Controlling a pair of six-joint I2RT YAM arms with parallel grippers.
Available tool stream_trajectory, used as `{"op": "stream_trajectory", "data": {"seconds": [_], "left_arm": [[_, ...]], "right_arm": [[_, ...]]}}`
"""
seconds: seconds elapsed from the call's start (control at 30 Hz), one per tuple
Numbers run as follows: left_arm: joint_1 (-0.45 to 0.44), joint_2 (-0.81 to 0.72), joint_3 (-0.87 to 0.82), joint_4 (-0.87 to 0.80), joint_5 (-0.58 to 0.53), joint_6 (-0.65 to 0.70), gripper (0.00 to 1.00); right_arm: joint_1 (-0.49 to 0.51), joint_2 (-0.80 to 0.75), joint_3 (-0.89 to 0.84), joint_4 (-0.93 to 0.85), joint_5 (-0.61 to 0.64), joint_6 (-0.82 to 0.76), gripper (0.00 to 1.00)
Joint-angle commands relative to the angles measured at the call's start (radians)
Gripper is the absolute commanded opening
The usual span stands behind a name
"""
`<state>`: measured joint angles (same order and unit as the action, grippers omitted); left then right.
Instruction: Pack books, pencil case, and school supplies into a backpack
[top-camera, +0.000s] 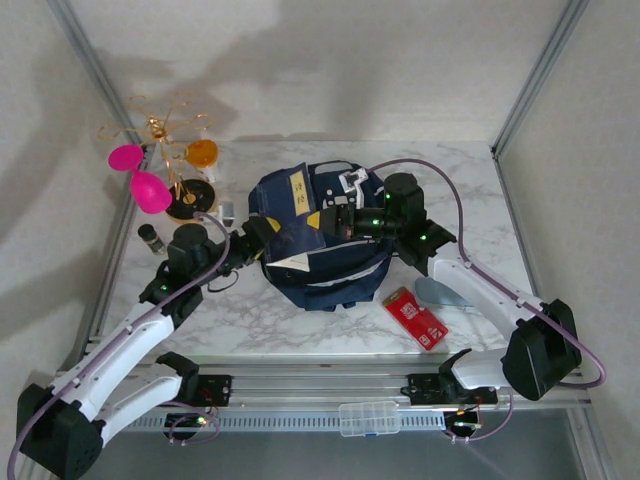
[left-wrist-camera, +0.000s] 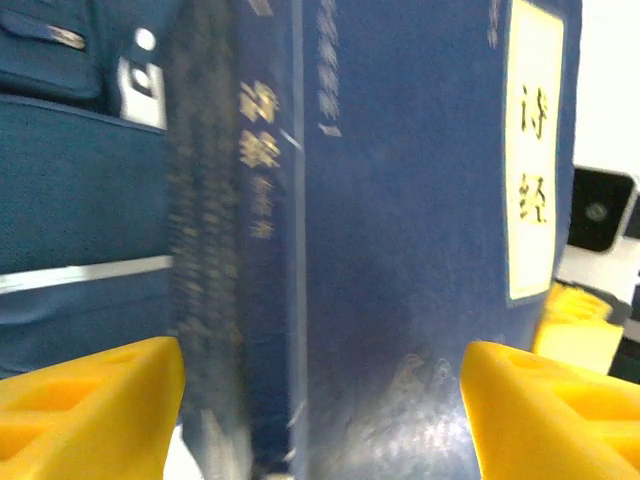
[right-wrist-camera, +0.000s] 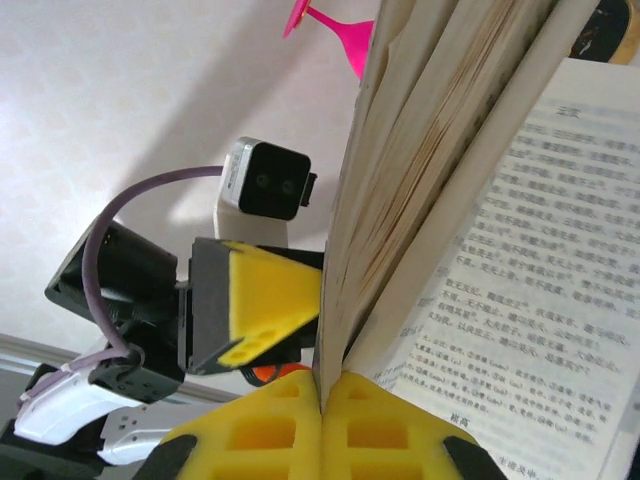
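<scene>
The dark navy backpack (top-camera: 330, 270) lies in the middle of the table. Above it hangs a navy book (top-camera: 296, 212) with a cream title label, partly fanned open. My right gripper (right-wrist-camera: 322, 400) is shut on the lower edge of its cover and pages (right-wrist-camera: 400, 170); a printed page (right-wrist-camera: 545, 290) faces me. My left gripper (left-wrist-camera: 322, 410) is open, fingers wide apart on either side of the book's spine (left-wrist-camera: 268, 250). One left finger (right-wrist-camera: 270, 295) touches the book's side. In the top view the left gripper (top-camera: 258, 233) and right gripper (top-camera: 328, 222) meet at the book. The yellow paperback is out of view.
A red packet (top-camera: 416, 318) and a grey-blue pouch (top-camera: 440, 293) lie right of the backpack. At the back left stand a gold wire stand (top-camera: 165, 135), pink shapes (top-camera: 142, 178), an orange piece (top-camera: 202, 152) and a small dark cylinder (top-camera: 150, 238). A clear box (top-camera: 368, 418) sits on the front rail.
</scene>
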<state>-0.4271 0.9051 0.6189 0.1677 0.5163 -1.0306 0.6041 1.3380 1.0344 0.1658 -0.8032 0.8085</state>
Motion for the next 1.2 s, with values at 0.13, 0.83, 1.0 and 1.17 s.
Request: {"op": "stream_trajectory", "data": {"seconds": [0.13, 0.83, 1.0, 1.17], "left_arm": [[-0.089, 0.044, 0.047, 0.164, -0.046, -0.039, 0.47], [-0.148, 0.159, 0.099, 0.325, -0.063, -0.077, 0.0], [-0.17, 0.216, 0.122, 0.343, -0.079, -0.071, 0.0], [-0.174, 0.232, 0.117, 0.291, -0.104, -0.034, 0.0]], "right_arm": [[-0.025, -0.01, -0.043, 0.033, -0.013, -0.039, 0.0], [-0.119, -0.007, -0.149, 0.077, -0.138, 0.061, 0.82], [-0.119, -0.018, -0.186, 0.271, -0.212, 0.197, 0.7], [-0.138, -0.032, -0.19, 0.222, -0.205, 0.175, 0.4]]}}
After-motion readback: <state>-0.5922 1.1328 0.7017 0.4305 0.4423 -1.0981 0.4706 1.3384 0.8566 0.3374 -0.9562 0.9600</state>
